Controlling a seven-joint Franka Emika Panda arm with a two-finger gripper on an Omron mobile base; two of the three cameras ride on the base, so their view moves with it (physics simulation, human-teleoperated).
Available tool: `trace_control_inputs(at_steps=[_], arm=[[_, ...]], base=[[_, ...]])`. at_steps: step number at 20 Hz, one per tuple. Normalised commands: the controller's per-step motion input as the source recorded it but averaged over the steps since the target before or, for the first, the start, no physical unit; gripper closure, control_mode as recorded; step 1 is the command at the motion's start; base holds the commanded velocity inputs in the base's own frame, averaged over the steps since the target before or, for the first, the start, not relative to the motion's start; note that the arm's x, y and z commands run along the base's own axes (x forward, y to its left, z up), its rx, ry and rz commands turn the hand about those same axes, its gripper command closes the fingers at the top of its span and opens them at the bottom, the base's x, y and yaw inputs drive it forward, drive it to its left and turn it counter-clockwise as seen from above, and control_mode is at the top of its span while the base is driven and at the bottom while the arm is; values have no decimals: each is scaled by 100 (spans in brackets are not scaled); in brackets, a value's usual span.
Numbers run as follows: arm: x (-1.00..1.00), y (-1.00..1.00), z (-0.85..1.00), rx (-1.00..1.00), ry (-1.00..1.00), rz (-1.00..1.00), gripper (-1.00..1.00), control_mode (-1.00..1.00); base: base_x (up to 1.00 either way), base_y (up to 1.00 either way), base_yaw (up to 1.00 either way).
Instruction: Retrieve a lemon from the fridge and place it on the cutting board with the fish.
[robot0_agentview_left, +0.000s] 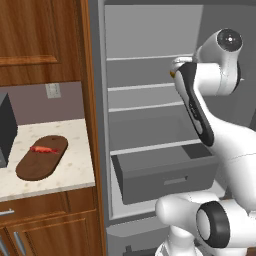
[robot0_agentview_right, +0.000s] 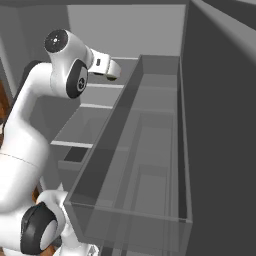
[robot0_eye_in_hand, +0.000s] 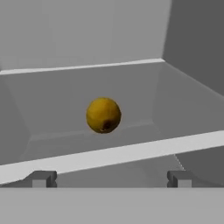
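1. The fridge stands open, a tall grey cabinet with pale shelves and a drawer pulled partway out at its lower part; in the left base view the white arm covers its right side, and in the right base view the open door's clear bin blocks much of the interior.
2. The counter, pale and speckled, sits left of the fridge under a wooden wall cabinet, with wooden cabinet fronts below; a dark appliance at the left edge is cut off by the frame.
3. The cutting board, a dark brown oval, lies flat on the counter, well apart from the fridge.
4. The fish, small and red-orange, lies on the board's far half; it is too small to make out any detail.
5. The arm rises from the base, bends at its elbow and reaches into the fridge at the level of the upper shelves.
6. The gripper points at a shelf; its two dark fingertips stand as wide apart as they go, holding nothing.
7. The lemon, yellow with a dark spot, rests on the grey shelf beyond the white shelf edge, ahead of the fingertips and not touching them.
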Motion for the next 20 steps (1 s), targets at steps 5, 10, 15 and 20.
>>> trace_control_inputs(at_steps=[5, 10, 15, 20], arm=[[28, 0, -3, 0, 2, 0, -100, -100], [21, 0, -2, 0, 5, 0, -100, -100], [41, 0, -7, 0, 4, 0, -100, -100], [40, 0, -7, 0, 2, 0, -100, -100]], base=[[0, 0, 0], [0, 0, 0], [0, 0, 0], [0, 0, 0]])
